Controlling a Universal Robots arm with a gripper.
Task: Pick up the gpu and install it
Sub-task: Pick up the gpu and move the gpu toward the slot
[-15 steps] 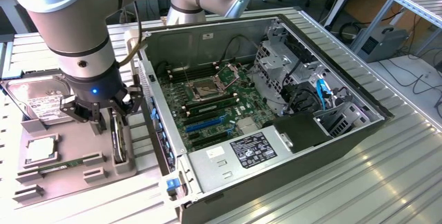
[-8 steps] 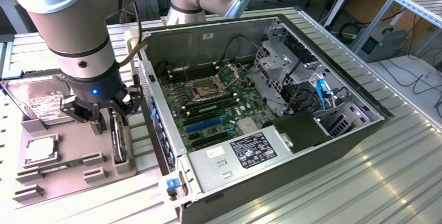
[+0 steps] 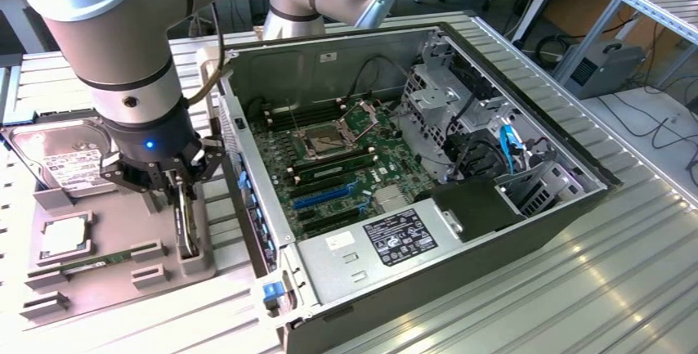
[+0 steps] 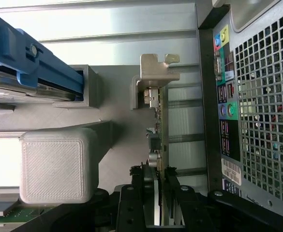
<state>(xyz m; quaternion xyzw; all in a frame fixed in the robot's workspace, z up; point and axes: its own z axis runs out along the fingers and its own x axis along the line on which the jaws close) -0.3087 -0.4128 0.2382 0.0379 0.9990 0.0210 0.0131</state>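
Hand (image 3: 183,207), in the exterior view, sits low over a tray (image 3: 109,297) at the exterior view's left, right at the gpu (image 3: 191,235), which stands on edge in a tray slot beside the open case (image 3: 316,64). A drive (image 3: 68,158) lies at the tray's upper end. In the wrist view the hand (image 4: 159,175) straddles the gpu's (image 4: 159,130) edge, clenched on it. The bracket (image 4: 156,75) caps the gpu's far end, near the case (image 4: 262,106).

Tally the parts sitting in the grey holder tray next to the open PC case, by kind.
hard drive: 1
processor: 1
memory stick: 1
gpu: 1
Total: 4
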